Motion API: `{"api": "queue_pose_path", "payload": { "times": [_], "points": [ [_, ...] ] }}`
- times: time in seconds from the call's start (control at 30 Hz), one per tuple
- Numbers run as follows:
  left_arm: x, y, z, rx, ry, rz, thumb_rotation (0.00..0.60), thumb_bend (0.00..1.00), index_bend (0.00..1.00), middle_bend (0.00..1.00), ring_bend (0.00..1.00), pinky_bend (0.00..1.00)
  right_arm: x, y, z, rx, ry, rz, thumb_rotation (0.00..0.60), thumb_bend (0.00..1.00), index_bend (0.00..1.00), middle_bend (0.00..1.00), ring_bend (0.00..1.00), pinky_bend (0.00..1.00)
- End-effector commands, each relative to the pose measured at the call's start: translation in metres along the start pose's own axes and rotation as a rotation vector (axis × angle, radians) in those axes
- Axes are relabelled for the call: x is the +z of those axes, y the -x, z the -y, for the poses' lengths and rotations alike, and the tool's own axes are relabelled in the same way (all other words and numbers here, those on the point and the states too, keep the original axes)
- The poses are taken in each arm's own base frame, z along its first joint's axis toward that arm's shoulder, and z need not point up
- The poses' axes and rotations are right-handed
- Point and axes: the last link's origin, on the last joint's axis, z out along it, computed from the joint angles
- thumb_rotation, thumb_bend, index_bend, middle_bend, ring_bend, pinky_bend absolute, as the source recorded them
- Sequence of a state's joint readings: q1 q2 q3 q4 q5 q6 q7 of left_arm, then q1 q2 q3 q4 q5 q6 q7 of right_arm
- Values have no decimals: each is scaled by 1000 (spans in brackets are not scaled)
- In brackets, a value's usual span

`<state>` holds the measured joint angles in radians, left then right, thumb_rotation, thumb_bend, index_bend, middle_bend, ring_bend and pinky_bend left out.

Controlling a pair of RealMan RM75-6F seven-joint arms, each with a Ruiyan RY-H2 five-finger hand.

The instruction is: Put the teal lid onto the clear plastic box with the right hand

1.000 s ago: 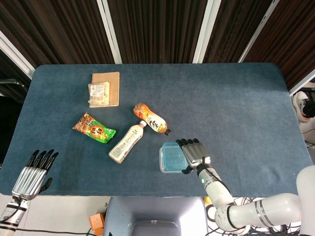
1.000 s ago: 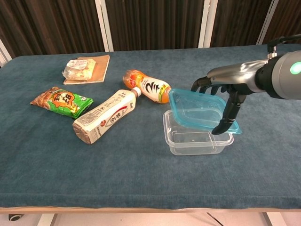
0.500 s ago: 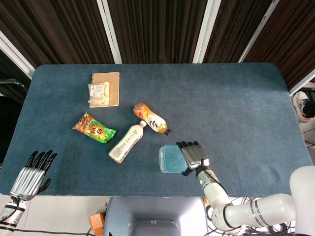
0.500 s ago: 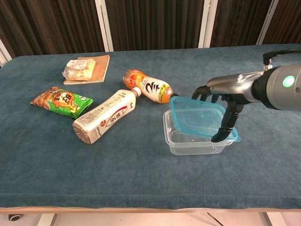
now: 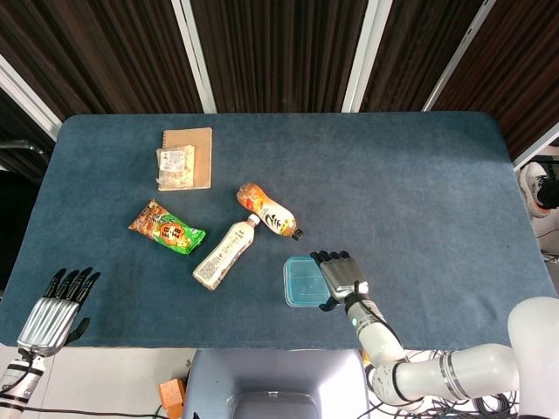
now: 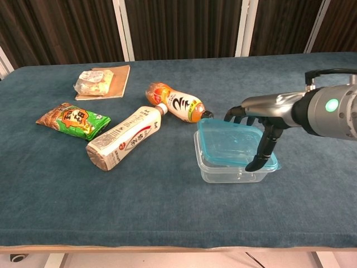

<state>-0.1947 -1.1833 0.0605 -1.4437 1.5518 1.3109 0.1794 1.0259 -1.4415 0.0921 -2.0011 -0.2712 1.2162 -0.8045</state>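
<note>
Chest view | right hand [image 6: 257, 131] fingers grasping teal lid [image 6: 231, 142] | lid tilted over clear plastic box [image 6: 223, 170] for seating | left hand [image 5: 54, 307] released, idle

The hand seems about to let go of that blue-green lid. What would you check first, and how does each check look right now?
1. Teal lid lies over the clear plastic box: ok.
2. Lid level and seated all round: not yet, it is tilted; the right edge seems to overhang.
3. Right hand grips the lid: ok.
4. Orange bottle clear of the box: ok, close though.
5. Left hand away from the work, holding nothing: ok.
</note>
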Motion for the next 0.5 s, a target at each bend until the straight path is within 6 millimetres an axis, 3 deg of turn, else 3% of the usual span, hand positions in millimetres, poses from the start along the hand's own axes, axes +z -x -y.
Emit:
{"api": "queue_pose_path", "payload": {
  "times": [0.03, 0.37, 0.5],
  "points": [
    [0, 0, 0, 0, 0, -1, 600, 350, 0, 48, 68, 44, 0, 1, 1, -2, -2, 3, 600, 101, 678, 513, 324, 141],
    [-1, 0, 4, -2, -9, 4, 600, 350, 0, 48, 69, 44, 1, 3, 6, -19, -2, 20, 600, 101, 669, 513, 321, 141],
    [-2, 0, 4, -5, -8, 2, 600, 350, 0, 48, 70, 44, 1, 6, 10, -42, 2, 35, 600, 101, 622, 511, 293, 127]
  ]
}}
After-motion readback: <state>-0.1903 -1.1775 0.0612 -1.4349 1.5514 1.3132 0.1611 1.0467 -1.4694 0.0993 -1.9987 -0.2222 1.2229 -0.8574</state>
